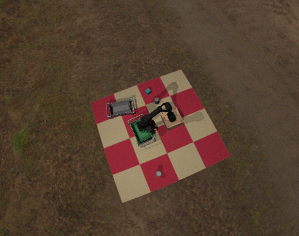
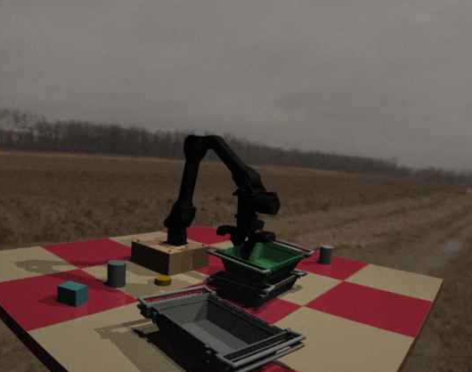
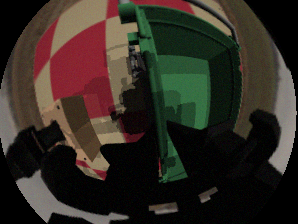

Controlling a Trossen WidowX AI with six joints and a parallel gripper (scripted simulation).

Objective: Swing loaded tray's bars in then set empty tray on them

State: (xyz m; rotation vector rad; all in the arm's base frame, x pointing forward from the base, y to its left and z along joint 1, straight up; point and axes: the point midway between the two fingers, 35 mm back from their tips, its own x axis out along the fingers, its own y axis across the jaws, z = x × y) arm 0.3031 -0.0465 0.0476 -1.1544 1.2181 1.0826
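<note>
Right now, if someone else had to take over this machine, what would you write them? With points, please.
Gripper [image 1: 152, 130] [image 2: 248, 254] [image 3: 160, 124]: shut on the near side wall of the green tray [image 1: 145, 136] [image 2: 282, 262] [image 3: 185, 82].
Where things are: the green tray is above a dark tray [image 2: 242, 291], seemingly the loaded one; its blocks are hidden. A grey tray [image 1: 121, 108] [image 2: 220, 334] stands apart.
Done: green tray picked up and brought over the dark one.
Left: check that it sits level on both bars and not inside, then let go. Whether it already rests on them, I cannot tell.
</note>
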